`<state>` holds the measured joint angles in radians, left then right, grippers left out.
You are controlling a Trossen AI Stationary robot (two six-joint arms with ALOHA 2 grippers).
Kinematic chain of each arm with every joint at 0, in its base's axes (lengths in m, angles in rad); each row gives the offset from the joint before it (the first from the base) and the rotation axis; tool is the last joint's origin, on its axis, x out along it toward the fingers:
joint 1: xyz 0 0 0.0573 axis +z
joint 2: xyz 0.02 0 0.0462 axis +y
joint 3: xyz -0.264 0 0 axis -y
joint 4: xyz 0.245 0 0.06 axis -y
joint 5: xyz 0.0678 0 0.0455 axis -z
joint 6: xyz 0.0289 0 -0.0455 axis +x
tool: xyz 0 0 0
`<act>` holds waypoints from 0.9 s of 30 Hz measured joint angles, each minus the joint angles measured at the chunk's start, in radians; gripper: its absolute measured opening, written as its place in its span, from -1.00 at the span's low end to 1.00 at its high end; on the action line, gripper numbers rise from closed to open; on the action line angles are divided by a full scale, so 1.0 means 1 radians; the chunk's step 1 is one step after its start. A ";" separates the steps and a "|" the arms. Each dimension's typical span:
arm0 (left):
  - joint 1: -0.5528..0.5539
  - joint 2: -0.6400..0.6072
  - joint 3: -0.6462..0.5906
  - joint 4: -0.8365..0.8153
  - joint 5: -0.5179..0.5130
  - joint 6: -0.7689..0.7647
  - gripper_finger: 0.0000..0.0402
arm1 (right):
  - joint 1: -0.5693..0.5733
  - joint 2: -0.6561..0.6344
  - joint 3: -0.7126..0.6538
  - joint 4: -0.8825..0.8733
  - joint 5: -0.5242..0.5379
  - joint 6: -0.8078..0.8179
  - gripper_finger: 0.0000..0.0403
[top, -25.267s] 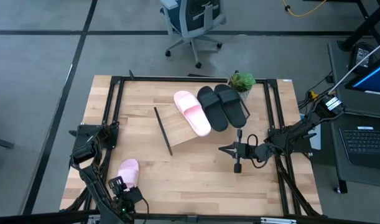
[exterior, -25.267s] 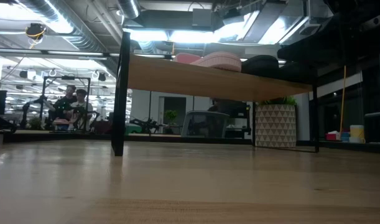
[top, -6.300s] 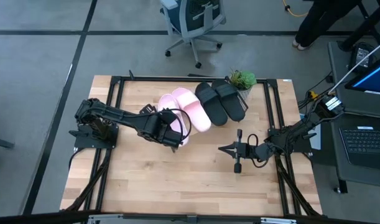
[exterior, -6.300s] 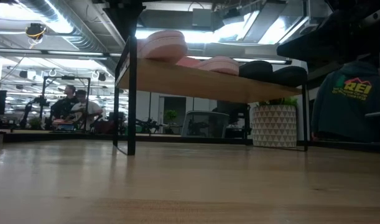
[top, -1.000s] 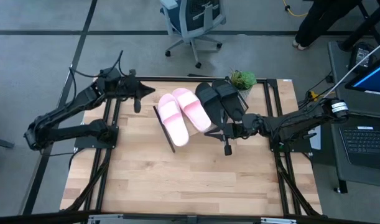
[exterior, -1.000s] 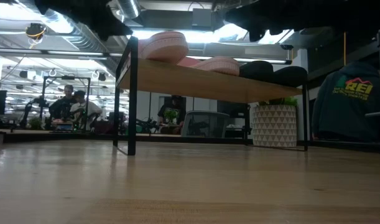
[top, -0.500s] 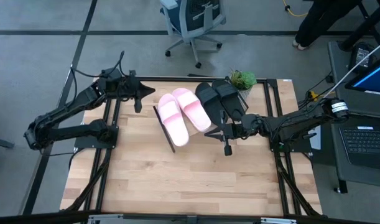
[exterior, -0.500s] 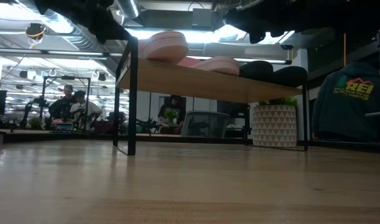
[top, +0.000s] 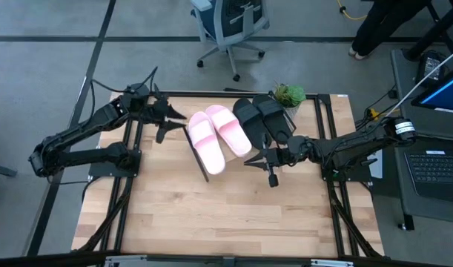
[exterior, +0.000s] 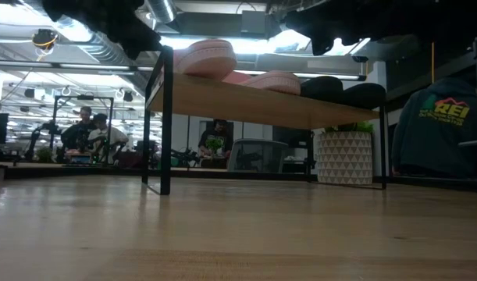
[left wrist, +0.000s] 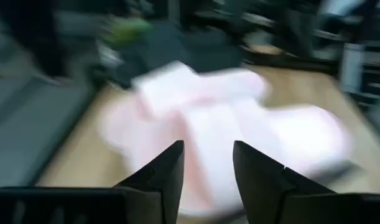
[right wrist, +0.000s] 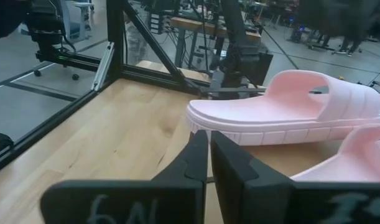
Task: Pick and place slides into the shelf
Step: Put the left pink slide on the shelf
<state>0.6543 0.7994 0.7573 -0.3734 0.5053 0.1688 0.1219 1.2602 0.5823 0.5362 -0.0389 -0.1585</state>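
Observation:
All four slides lie side by side on the slanted shelf (top: 236, 161). The pink pair (top: 207, 144) (top: 227, 130) is toward its left end and the black pair (top: 252, 127) (top: 275, 120) toward its right. The low view shows the shelf (exterior: 254, 101) with the pink slides (exterior: 203, 56) and black slides (exterior: 325, 84) on it. My left gripper (top: 172, 117) hovers open just off the shelf's left end, facing the blurred pink slides (left wrist: 227, 124). My right gripper (top: 248, 161) is shut at the shelf's near edge, pointing at the pink slides (right wrist: 289, 109).
A potted plant (top: 288, 95) stands at the table's far edge behind the black slides. Black frame rails (top: 137, 133) run along both table sides. Bare wooden tabletop (top: 226, 215) stretches across the near half. An office chair and a person stand beyond the far edge.
My left gripper has moved a long way up and toward the table's far edge and the shelf's left end. One pink slide has moved from the table onto the shelf; the black slides have stayed where they were.

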 joint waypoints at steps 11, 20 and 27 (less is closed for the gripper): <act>0.022 0.135 -0.002 -0.034 0.125 -0.029 -0.52 | 0.001 0.000 0.000 0.002 -0.007 0.020 -0.88; 0.050 0.198 -0.002 -0.030 0.248 -0.029 -0.59 | 0.001 0.000 0.000 0.002 -0.007 0.019 -0.88; 0.051 0.197 -0.002 -0.042 0.296 -0.031 -0.60 | 0.001 0.000 0.000 0.002 -0.007 0.019 -0.88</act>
<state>0.7050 0.9962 0.7555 -0.4150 0.8013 0.1383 0.1226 1.2606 0.5823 0.5377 -0.0463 -0.1391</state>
